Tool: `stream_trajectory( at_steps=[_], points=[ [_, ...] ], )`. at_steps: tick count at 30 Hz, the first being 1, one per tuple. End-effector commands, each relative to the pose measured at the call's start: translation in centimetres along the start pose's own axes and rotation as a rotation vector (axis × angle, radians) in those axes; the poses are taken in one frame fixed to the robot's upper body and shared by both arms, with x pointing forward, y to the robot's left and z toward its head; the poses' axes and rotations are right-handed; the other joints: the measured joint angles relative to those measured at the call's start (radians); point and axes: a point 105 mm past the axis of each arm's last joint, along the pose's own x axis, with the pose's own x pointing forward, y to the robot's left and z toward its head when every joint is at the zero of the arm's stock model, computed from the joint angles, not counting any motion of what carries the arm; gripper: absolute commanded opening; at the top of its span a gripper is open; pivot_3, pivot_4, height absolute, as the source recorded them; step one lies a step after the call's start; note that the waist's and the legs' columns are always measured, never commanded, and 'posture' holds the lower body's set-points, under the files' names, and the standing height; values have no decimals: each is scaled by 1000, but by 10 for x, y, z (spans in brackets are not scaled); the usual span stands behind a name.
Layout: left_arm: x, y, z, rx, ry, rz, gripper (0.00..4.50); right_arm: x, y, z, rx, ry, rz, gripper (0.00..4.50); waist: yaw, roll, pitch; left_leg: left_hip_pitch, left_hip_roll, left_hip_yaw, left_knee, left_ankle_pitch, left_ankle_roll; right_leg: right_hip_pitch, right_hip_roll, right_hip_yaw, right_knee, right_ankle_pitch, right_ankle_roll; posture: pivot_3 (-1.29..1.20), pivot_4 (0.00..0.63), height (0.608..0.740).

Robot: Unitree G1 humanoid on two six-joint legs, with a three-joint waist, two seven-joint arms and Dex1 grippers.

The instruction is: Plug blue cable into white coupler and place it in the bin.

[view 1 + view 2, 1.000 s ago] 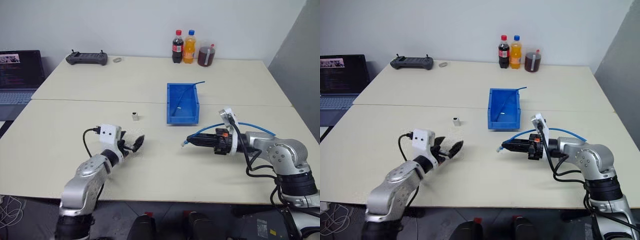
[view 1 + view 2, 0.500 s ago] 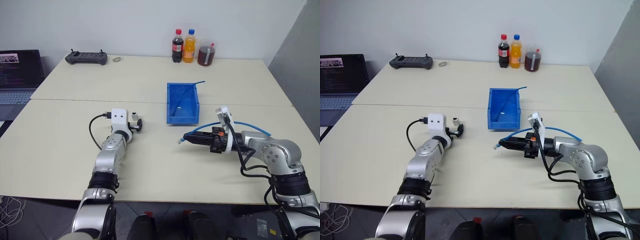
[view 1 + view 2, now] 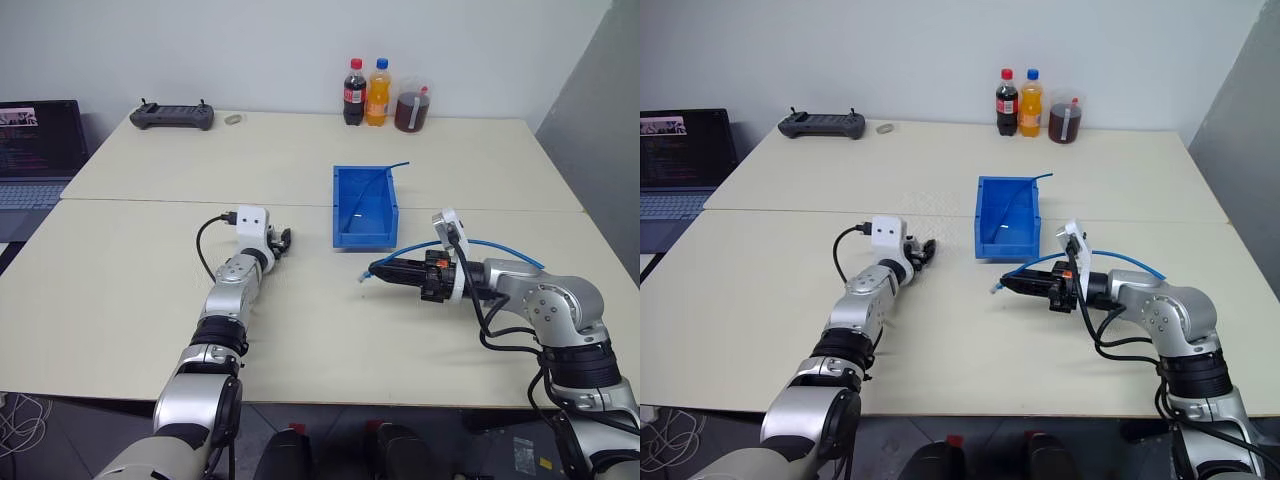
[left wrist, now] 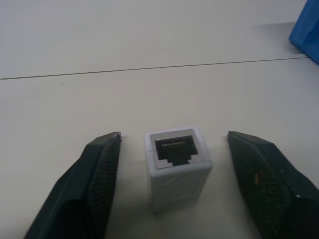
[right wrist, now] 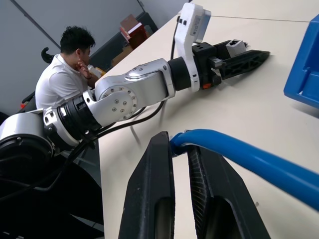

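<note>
The white coupler (image 4: 177, 167) stands upright on the table (image 3: 300, 330), its dark socket facing up, a little to the left of the bin (image 3: 365, 206). It sits between the 2 black fingers (image 4: 94, 184) of the left gripper (image 3: 277, 241); in the left wrist view the fingers are apart, one on each side of the coupler, and a gap shows on both sides, so they do not touch it.

The blue cable (image 3: 500, 249) is in the right gripper (image 3: 374, 270), which is held well above the table in front of the bin and points to the robot's left. Its 2 fingers (image 5: 154, 199) are pressed together on the cable near its end, and the cable arcs back over the right arm. The plug end hangs just past the fingertips.

The bin is open at the top and holds a thin darker wire (image 3: 375, 185).

At the far edge of the table stand 2 bottles (image 3: 366, 92) and a jar (image 3: 411, 110); a black controller (image 3: 173, 116) lies further left, and a laptop (image 3: 38, 150) at the left edge. In the right wrist view a person (image 5: 65, 69) sits behind the robot.
</note>
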Motion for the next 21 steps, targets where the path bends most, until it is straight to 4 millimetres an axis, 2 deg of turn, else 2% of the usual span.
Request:
stream_trajectory(
  at_steps=[1,9,18,20,21],
  points=[
    [-1,-5,-9,-13,37,12,2365,-6,4,14,-57,-47,-7,143,0,0,0,0,0,0,0,0,0,0,0,0,0,0,0,0,150,740],
    [-5,-23,-19,-29,67,-22,827,-8,2,15,-57,-48,-21,143,5,0,0,0,0,0,0,0,0,0,-1,0,0,0,0,0,150,740],
    [-9,-11,-22,7,74,12,807,-8,2,14,-58,-42,-19,143,7,0,0,1,-1,0,0,0,0,0,-1,0,0,0,0,0,150,740],
    [-10,-7,-20,4,65,17,1514,-7,2,14,-58,-42,-18,143,5,0,0,1,-1,0,0,0,0,0,-1,0,0,0,0,0,150,740],
    [-11,-6,-20,5,67,20,1720,-7,2,15,-58,-42,-18,143,3,0,0,1,0,0,0,0,0,0,-1,0,0,0,0,0,150,740]
  ],
)
